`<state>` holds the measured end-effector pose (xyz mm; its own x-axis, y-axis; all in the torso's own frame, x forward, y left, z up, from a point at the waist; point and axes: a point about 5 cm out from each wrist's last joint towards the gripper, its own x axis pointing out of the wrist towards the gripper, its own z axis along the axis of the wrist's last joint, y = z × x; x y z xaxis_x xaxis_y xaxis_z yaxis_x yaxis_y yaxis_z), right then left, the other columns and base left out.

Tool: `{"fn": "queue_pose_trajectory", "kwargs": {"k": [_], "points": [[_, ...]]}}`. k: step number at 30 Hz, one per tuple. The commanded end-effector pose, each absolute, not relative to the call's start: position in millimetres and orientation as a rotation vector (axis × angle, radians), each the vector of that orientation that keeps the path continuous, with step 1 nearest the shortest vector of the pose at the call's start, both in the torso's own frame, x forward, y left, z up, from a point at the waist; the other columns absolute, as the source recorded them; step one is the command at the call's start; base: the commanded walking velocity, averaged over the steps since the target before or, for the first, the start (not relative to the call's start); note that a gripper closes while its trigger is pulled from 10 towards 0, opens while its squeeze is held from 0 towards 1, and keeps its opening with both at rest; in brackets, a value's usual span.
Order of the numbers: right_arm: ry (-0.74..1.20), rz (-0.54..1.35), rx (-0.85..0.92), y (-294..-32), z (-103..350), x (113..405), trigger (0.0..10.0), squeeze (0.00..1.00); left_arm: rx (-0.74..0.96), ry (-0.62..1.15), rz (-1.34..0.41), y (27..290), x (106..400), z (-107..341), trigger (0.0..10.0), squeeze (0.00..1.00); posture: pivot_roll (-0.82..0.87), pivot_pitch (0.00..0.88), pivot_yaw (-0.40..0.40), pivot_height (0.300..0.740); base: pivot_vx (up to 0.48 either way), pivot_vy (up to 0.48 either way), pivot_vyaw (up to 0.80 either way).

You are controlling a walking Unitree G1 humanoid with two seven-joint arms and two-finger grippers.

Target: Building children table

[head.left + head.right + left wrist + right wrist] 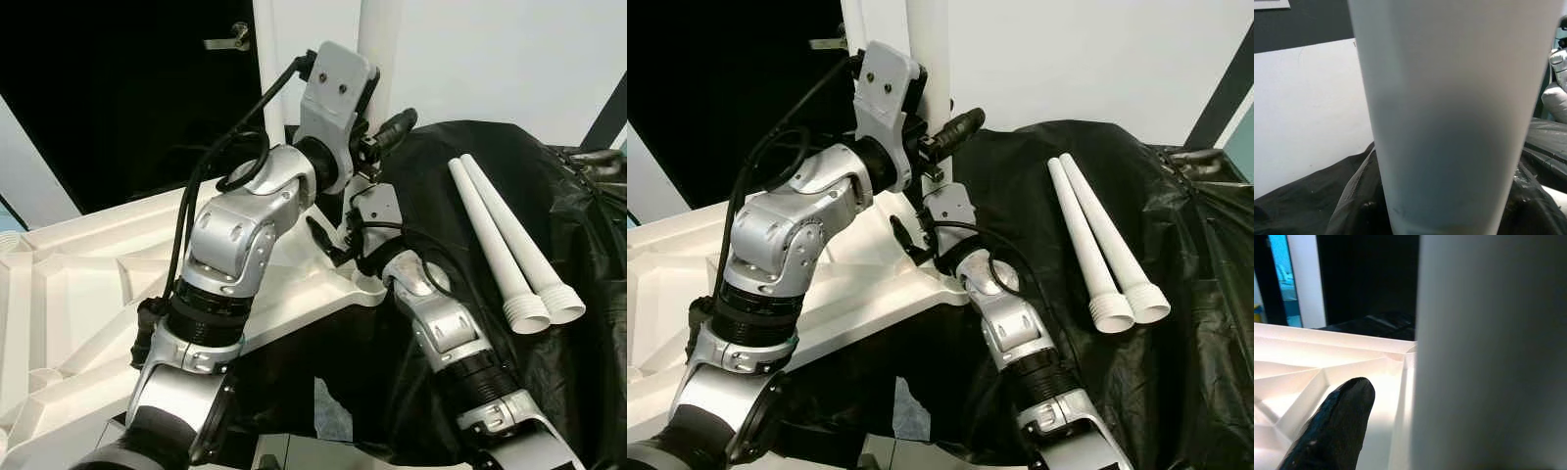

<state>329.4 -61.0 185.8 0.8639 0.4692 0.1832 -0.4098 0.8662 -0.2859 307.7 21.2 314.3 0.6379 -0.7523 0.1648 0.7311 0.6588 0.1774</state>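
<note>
White table leg (377, 39) between both grippers

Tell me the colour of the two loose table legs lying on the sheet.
White, both loose table legs, lying on the black sheet; clearest in the left eye view.

The upturned plastic table top (69, 284) is plain white, its ribbed underside a shade creamier. The upright tubular table leg (929, 59) is white too, greying in shadow in the left wrist view. Two loose tapered legs (1097, 245) are the same white, lying on a glossy black plastic sheet (1176, 323). Both arms are silver with black joints and cables. One finger of the right claw (1334, 431) looks black. The wall behind is pale, perhaps off-white.
</note>
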Motion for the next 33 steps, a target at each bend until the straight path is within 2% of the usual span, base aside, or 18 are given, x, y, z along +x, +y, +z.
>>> {"fn": "queue_pose_trajectory", "kwargs": {"k": [1,2,4,6,7,9,11,12,13,14,21,22,23,24,25,26,27,33], "points": [[-0.281,0.448,-0.238,-57.5,191.4,330.9,10.0,0.00,0.101,-0.233,-0.845,15.1,307.0,318.5,10.0,0.00,0.10,0.000,0.012,0.740,0.000,0.000,0.00],[-0.295,0.424,-0.230,-57.8,192.8,331.2,8.7,0.00,0.096,-0.231,-0.841,14.3,307.2,319.5,10.0,0.00,0.11,0.000,0.015,0.740,0.000,0.000,0.00],[-0.295,0.424,-0.230,-57.8,192.8,331.2,8.7,0.00,0.096,-0.231,-0.841,14.3,307.2,319.5,10.0,0.00,0.11,0.000,0.015,0.740,0.000,0.000,0.00],[-0.307,0.402,-0.233,-58.5,194.2,331.4,8.3,0.00,0.094,-0.231,-0.837,14.0,307.6,320.6,10.0,0.00,0.11,0.000,0.016,0.740,0.000,0.000,0.00],[-0.317,0.377,-0.220,-60.1,195.3,332.0,4.5,0.00,0.095,-0.232,-0.834,14.0,308.3,322.1,10.0,0.00,0.11,0.000,0.018,0.740,0.000,0.000,0.00],[-0.319,0.348,-0.203,-61.6,195.4,332.8,3.0,0.00,0.090,-0.233,-0.827,14.2,309.3,324.0,10.0,0.00,0.10,0.000,0.020,0.740,0.000,0.000,0.00],[-0.319,0.348,-0.203,-61.6,195.4,332.8,3.0,0.00,0.090,-0.233,-0.827,14.2,309.3,324.0,10.0,0.00,0.10,0.000,0.020,0.740,0.000,0.000,0.00],[-0.313,0.340,-0.189,-61.9,194.6,333.1,2.0,0.00,0.088,-0.233,-0.824,14.3,309.6,324.6,10.0,0.00,0.10,0.000,0.018,0.740,0.000,0.000,0.00],[-0.313,0.340,-0.189,-61.9,194.6,333.1,2.0,0.00,0.088,-0.233,-0.824,14.3,309.6,324.6,10.0,0.00,0.10,0.000,0.018,0.740,0.000,0.000,0.00],[-0.313,0.330,-0.188,-62.1,194.2,333.2,0.0,0.00,0.087,-0.233,-0.819,14.5,309.9,325.1,10.0,0.00,0.11,0.000,0.019,0.740,0.000,0.000,0.00],[-0.289,0.299,-0.143,-63.1,190.9,334.4,0.0,0.00,0.097,-0.245,-0.819,14.4,309.3,326.1,10.0,0.00,0.11,0.000,0.019,0.740,0.000,0.000,0.00],[-0.286,0.295,-0.133,-63.2,190.8,334.7,1.4,0.00,0.096,-0.251,-0.843,13.8,307.6,325.2,10.0,0.02,0.11,0.000,0.019,0.740,0.000,0.000,0.00],[-0.286,0.295,-0.133,-63.2,190.8,334.7,1.4,0.00,0.096,-0.251,-0.843,13.8,307.6,325.2,10.0,0.02,0.11,0.000,0.019,0.740,0.000,0.000,0.00],[-0.283,0.293,-0.126,-63.2,190.6,334.8,3.9,0.00,0.095,-0.254,-0.861,13.3,306.3,324.4,10.0,1.00,0.11,0.000,0.019,0.740,0.000,0.000,0.00],[-0.283,0.293,-0.126,-63.2,190.6,334.8,3.9,0.00,0.095,-0.254,-0.861,13.3,306.3,324.4,10.0,1.00,0.11,0.000,0.019,0.740,0.000,0.000,0.00],[-0.283,0.289,-0.119,-63.5,190.9,335.0,9.4,0.00,0.083,-0.252,-0.872,13.1,305.6,323.3,10.0,1.00,0.11,0.000,0.018,0.740,0.000,0.000,0.00],[-0.280,0.288,-0.116,-63.7,191.0,335.3,10.0,0.00,0.077,-0.249,-0.878,13.1,305.3,322.0,10.0,1.00,0.11,0.000,0.018,0.740,0.000,0.000,0.00],[-0.267,0.270,-0.103,-66.8,190.8,337.9,10.0,0.00,0.048,-0.259,-0.898,15.4,304.3,320.8,10.0,1.00,0.11,0.000,0.016,0.740,0.000,0.000,0.00]]}}
